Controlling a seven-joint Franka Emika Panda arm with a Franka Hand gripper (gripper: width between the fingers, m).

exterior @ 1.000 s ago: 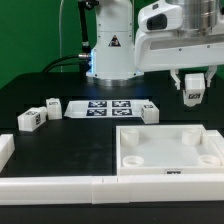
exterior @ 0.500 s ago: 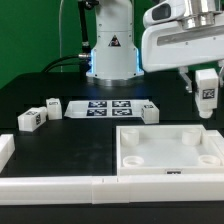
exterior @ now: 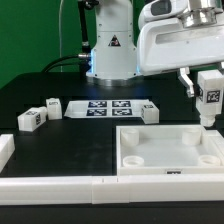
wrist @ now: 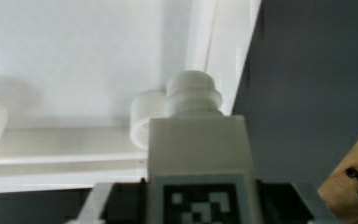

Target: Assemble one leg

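The leg (exterior: pixel 209 95) is held pinched between the fingers of the gripper (exterior: pixel 205 86), upright above the panel (exterior: pixel 165 160) at its near corner on the exterior view's right. It is presumably placed so that its peg end can be lowered onto that corner. A chunky white block is seen, with a stepped round peg and a black-and-white marker on one face.

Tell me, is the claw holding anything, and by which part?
Yes: the gripper holds a leg by its upper, marker-tagged part, with the narrow tip pointing down.
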